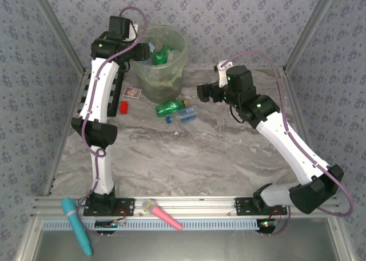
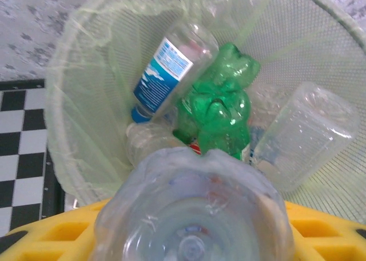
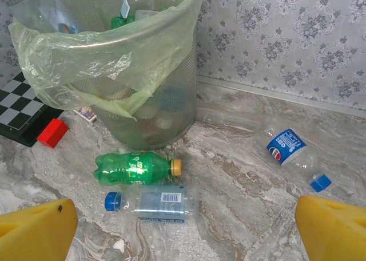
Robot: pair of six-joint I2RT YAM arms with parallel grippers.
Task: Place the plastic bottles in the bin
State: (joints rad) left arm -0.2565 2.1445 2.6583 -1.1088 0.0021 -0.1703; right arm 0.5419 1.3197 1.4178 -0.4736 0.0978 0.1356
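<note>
Clear bottle (image 2: pixel 191 209) held over the bin (image 2: pixel 74 101); others lay on the counter (image 3: pixel 234 181).
The left claw (image 2: pixel 191 235) was closed on it; the green bottle (image 3: pixel 134 168), judged light, slick and crushable, was best taken mid-body by the wide-spread right claw (image 1: pixel 206 93).

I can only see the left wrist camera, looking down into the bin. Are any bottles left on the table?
Observer: Yes, a green bottle lies on the table, on the near side of the bin.
Operator: Is it all alone?
Observer: No, a clear bottle with a blue cap lies right beside it.
Operator: What is the other arm doing?
Observer: The right gripper hangs open over the table, holding nothing.
</note>
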